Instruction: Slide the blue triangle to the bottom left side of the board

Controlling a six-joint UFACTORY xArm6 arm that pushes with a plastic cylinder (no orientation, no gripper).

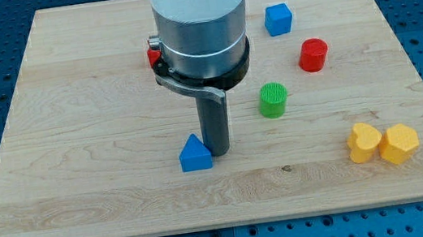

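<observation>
We see my tip (217, 151) resting on the surface (90, 192), touching the blue triangle (194, 154) from its 3 o'clock side. The triangle sits slightly below the board's centre. We have no fingers on this rod, so no spread or pinch to record. From the triangle, the green cylinder (272, 100) lies toward 2 o'clock; red cylinder (313, 55) and blue cube (278, 19) farther out at 1–2 o'clock. Two yellow blocks (383, 142) touch at 3 o'clock, well apart.
</observation>
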